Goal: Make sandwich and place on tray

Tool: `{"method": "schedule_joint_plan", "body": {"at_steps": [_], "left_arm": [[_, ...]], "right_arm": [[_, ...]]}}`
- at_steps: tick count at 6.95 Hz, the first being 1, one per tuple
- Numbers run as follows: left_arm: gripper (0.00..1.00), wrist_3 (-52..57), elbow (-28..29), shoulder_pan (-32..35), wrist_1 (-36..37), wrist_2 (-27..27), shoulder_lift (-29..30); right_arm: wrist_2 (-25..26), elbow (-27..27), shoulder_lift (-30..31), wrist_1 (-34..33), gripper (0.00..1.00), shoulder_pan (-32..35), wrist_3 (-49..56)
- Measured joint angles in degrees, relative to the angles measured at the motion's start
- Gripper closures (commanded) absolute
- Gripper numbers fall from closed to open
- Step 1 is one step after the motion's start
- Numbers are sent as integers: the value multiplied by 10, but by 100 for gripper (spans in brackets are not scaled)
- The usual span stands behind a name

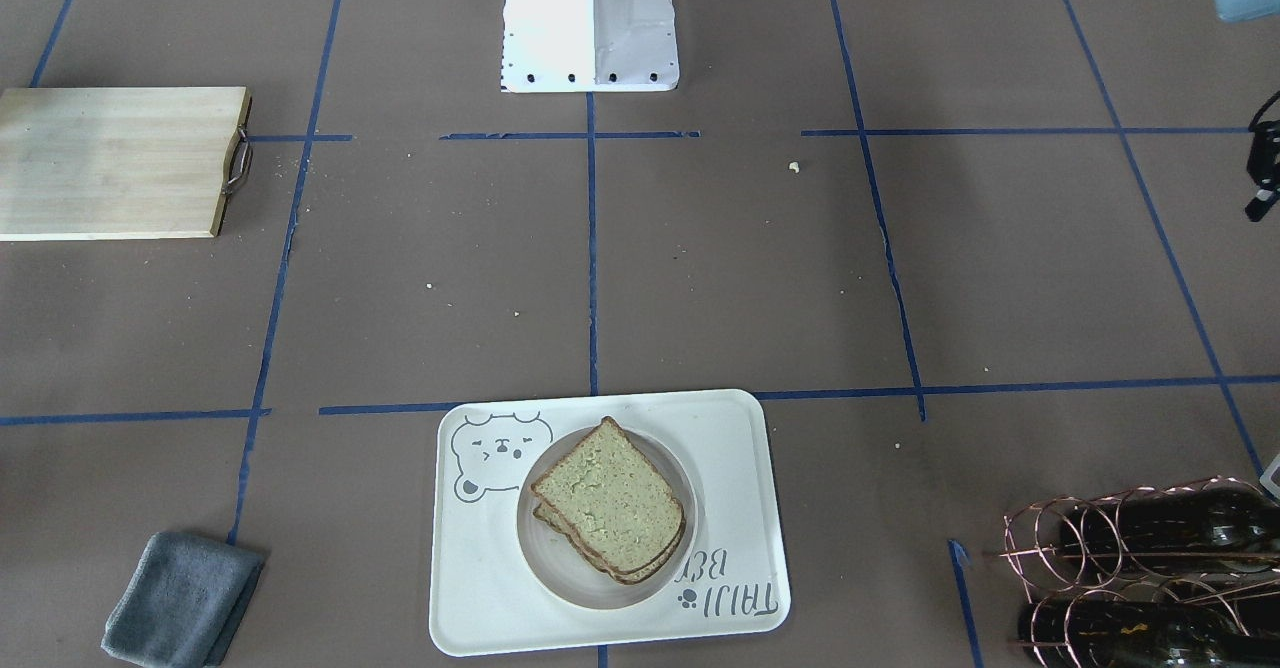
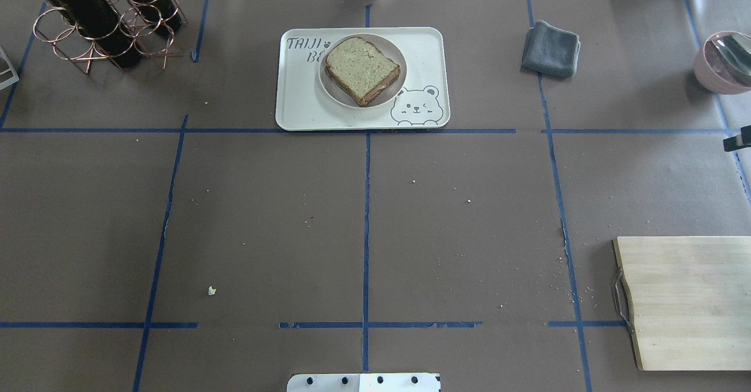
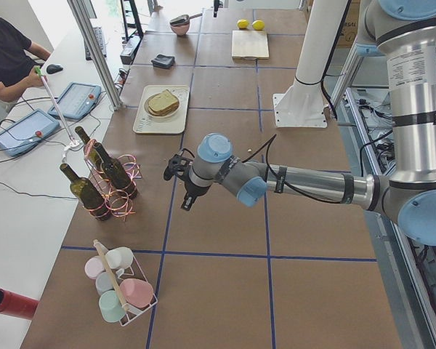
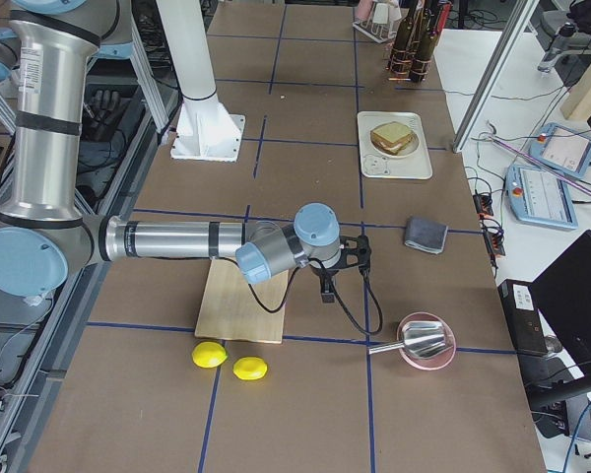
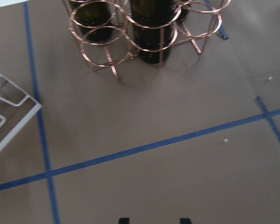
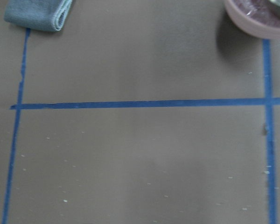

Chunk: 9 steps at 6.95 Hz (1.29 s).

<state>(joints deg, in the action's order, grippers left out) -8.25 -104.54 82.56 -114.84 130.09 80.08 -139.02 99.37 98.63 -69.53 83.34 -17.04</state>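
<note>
The sandwich [image 1: 610, 513] lay stacked on a small round plate [image 1: 560, 573] in the middle of the tray [image 1: 480, 588], at the lower centre of the front-facing view. Its top slice sat slightly askew over the lower one. Judged from that, the task looked finished. Doing the closing step well meant keeping both arms well away from the tray so the loose stack stayed put.

The left gripper [image 5: 154, 220] showed two dark tips spread apart at the bottom edge of its wrist view, with only bare table between them, so it was released. The right gripper [image 4: 347, 264] hung over the table near the cutting board [image 4: 241, 301]. It was released, not clenched. The egg filling could not be made out between the slices.
</note>
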Motion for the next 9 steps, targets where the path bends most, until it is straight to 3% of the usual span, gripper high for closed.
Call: {"method": "schedule_joint_plan", "body": {"at_steps": [2, 3, 6, 9], "left_arm": [[0, 73, -1, 43, 138, 37, 4], [0, 91, -1, 47, 156, 42, -11], [0, 123, -46, 68, 185, 46, -69], [0, 126, -51, 74, 187, 83, -76]], "right_arm": [[1, 59, 1, -209, 0, 69, 160], [5, 88, 21, -267, 0, 85, 196], [18, 101, 72, -295, 0, 93, 280], [27, 110, 50, -299, 0, 73, 263]]}}
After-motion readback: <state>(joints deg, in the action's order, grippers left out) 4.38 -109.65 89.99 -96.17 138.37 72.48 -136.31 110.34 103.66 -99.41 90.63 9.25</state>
